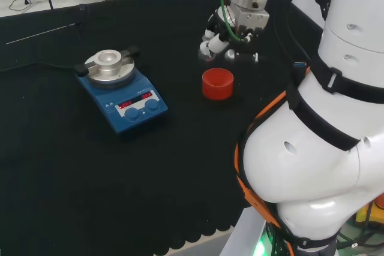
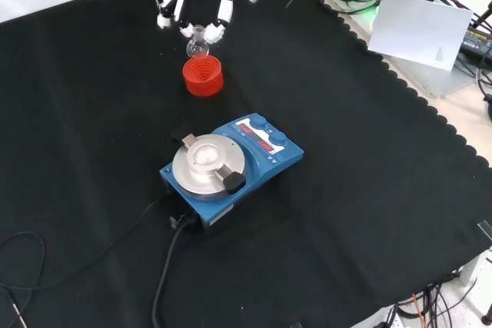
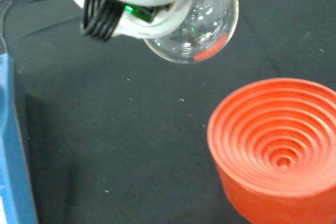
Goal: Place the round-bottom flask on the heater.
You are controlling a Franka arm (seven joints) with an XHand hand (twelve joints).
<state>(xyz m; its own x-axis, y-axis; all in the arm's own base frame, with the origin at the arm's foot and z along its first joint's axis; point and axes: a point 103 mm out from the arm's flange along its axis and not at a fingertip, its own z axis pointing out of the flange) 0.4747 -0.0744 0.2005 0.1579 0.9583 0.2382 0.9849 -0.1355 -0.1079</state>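
Bare black cloth (image 2: 369,213) lay open between the red ribbed stand (image 2: 203,76) and the heater (image 2: 229,170). Above the heater's round top plate (image 2: 206,160) nothing stood.

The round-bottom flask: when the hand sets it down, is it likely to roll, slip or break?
The round-bottom flask, held in the hand clear of the red stand, looks like thin clear glass, so probably fragile and slippery. Its rounded belly would likely roll on flat cloth; the heater has a dished top that may steady it.
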